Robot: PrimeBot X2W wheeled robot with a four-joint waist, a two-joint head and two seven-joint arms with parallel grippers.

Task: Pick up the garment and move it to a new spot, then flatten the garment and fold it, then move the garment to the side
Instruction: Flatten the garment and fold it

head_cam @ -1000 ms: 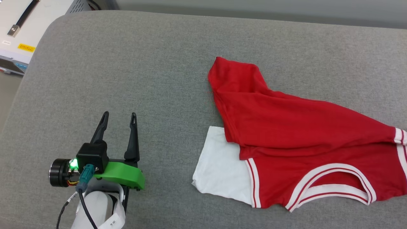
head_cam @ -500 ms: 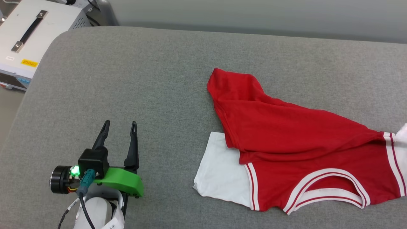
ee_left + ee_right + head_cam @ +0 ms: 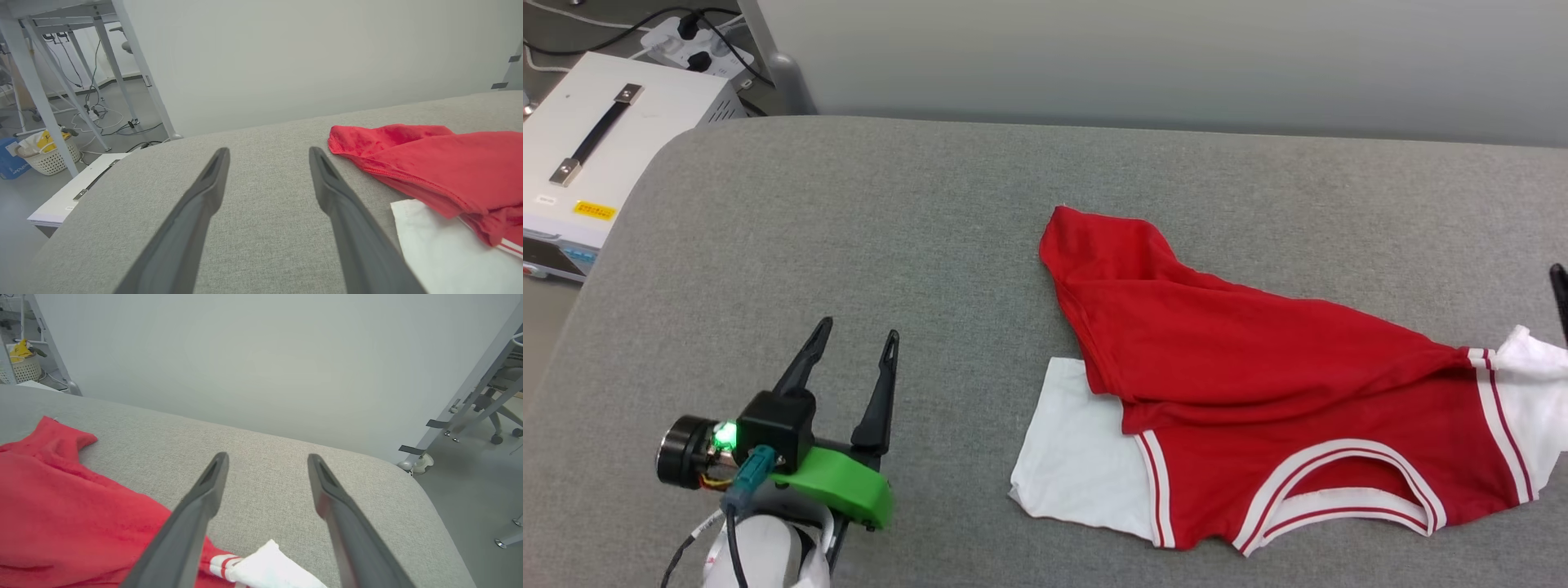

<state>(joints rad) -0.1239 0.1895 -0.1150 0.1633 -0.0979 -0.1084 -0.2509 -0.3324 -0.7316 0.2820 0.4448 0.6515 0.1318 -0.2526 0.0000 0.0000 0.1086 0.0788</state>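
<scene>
Head view, garment (image 3: 1258, 359) right of left jaws, right jaws just beside it, both pairs spread apart

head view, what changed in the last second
The camera tipped up, so the whole picture slid down; the garment has not shifted on the grey cushion. The right gripper, open, now shows a fingertip at the right edge, near the white sleeve. The left gripper stays open, clear of the garment.
</scene>
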